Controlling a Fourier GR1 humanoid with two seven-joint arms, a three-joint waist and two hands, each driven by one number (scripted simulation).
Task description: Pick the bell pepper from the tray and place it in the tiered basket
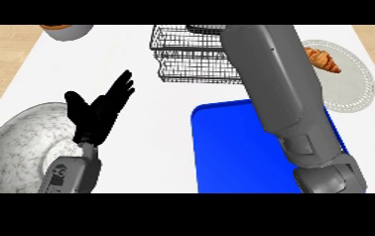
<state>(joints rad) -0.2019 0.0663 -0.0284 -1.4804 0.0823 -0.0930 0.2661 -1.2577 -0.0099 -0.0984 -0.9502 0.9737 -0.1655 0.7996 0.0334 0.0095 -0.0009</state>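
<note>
Currently right forearm (282, 91) over tiered basket (190, 56); its fingers, bell pepper hidden. Left hand (99, 113) open, empty.

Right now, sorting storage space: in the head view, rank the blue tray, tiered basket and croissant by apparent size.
1. blue tray
2. tiered basket
3. croissant, clearly smallest
The tray lies nearer the camera, so first place is unsure.

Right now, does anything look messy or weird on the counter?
Nothing looks spilled or tipped. Only oddity: no bell pepper shows on the blue tray, though the right forearm hides part of it and the wire basket.
</note>
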